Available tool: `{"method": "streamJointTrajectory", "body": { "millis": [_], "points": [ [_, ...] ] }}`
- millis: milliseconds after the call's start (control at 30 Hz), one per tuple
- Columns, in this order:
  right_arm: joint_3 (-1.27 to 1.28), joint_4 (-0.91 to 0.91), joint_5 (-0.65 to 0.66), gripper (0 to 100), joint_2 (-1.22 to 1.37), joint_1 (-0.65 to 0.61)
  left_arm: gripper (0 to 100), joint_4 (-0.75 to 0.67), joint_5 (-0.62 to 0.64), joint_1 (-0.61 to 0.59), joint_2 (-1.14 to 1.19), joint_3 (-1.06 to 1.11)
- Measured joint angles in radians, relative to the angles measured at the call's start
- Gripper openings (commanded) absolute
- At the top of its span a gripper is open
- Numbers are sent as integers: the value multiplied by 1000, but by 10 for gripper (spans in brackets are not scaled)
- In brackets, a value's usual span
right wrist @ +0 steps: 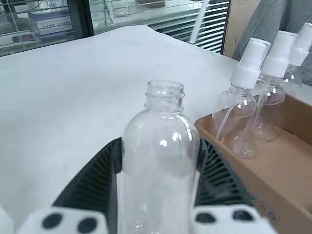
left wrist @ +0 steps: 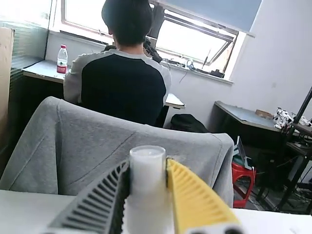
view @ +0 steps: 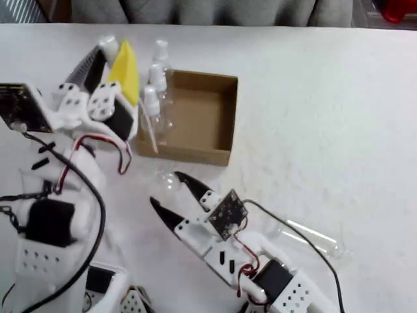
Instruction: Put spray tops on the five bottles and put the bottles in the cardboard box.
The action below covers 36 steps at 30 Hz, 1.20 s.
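Observation:
My left gripper (view: 112, 49), with one yellow and one grey finger, is raised beside the cardboard box (view: 215, 153) and shut on a white spray top (left wrist: 147, 170). Three clear bottles with spray tops (view: 156, 98) stand along the box's left side; the right wrist view shows these capped bottles (right wrist: 243, 107) inside the box (right wrist: 273, 195). In front of the box, my right gripper (view: 165, 188) has its black fingers closed on an upright clear bottle (right wrist: 158, 126) with a bare neck. Another clear bottle (view: 306, 238) lies on its side to the right of the right arm.
The white table (view: 326, 98) stretches open to the right of the box and behind it. The left arm's base and red and black cables (view: 78, 169) occupy the near left. Grey chair backs (left wrist: 73, 141) stand beyond the table's far edge.

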Motion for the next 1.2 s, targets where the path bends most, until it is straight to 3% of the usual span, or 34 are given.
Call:
{"method": "streamJointTrajectory", "body": {
  "millis": [400, 667, 1067, 1200],
  "points": [
    [0, 0, 0, 16, 0, 0, 22, 11, 5, 2, -296, 172],
    [0, 0, 2, 16, 0, 0, 22, -253, 5, 3, -370, 400],
    [0, 0, 2, 16, 0, 0, 22, -219, 5, 3, -390, 405],
    [0, 0, 2, 16, 0, 0, 22, -192, 60, 3, -393, 405]
  ]
}}
